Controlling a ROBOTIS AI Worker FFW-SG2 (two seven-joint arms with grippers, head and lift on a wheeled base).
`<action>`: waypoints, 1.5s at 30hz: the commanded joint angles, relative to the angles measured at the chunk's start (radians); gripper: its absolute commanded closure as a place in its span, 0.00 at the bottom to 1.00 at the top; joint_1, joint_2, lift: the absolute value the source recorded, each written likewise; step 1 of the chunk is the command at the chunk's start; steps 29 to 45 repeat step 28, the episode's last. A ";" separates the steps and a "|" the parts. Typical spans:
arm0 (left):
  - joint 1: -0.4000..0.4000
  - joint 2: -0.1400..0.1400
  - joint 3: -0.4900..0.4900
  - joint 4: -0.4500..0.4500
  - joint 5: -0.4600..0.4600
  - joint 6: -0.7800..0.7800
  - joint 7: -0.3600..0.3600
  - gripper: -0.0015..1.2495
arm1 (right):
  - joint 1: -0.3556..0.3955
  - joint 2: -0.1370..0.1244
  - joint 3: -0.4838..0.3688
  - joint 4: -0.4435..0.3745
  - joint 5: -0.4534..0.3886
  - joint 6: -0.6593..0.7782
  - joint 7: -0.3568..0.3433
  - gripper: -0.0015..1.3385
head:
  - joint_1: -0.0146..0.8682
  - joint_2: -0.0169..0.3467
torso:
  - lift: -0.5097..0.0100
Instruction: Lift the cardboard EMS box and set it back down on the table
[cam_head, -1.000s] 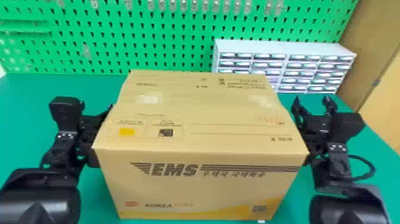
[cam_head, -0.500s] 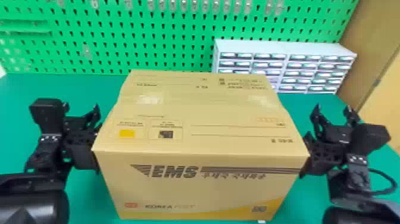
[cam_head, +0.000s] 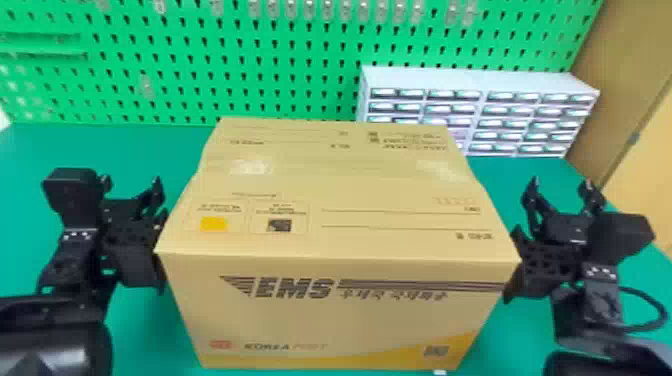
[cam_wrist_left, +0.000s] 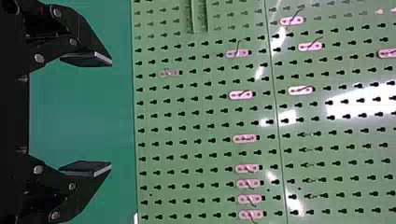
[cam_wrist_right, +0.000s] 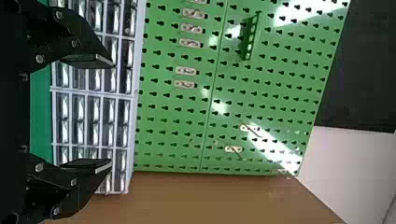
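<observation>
Cardboard EMS box (cam_head: 325, 270), tan, oblong and printed in dark lettering, sits on the green tabletop (cam_head: 125, 150) just where it was a second ago. Since then the black two-fingered left gripper (cam_head: 131, 183) has moved outward from its side, toward 9 o'clock, and the matching right gripper (cam_head: 562, 184) outward toward 3 o'clock. Each gripper's flat fingers stand wide apart, pointing to 12 o'clock. Beyond the box, at 1 o'clock, stands a white cabinet of small drawers (cam_head: 480, 80).
</observation>
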 joint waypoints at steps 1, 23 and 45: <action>0.002 0.000 -0.002 -0.001 0.002 0.000 0.000 0.37 | 0.000 0.000 -0.001 0.001 0.006 0.000 0.000 0.38 | 0.78 0.01 | 0.79; 0.006 0.000 -0.007 -0.005 0.007 0.000 0.000 0.37 | 0.005 0.003 0.008 0.001 0.008 0.000 0.000 0.38 | 0.78 0.01 | 0.79; 0.006 -0.001 -0.008 -0.005 0.007 0.000 0.000 0.37 | 0.005 0.003 0.011 0.001 0.019 0.000 0.000 0.38 | 0.78 0.01 | 0.79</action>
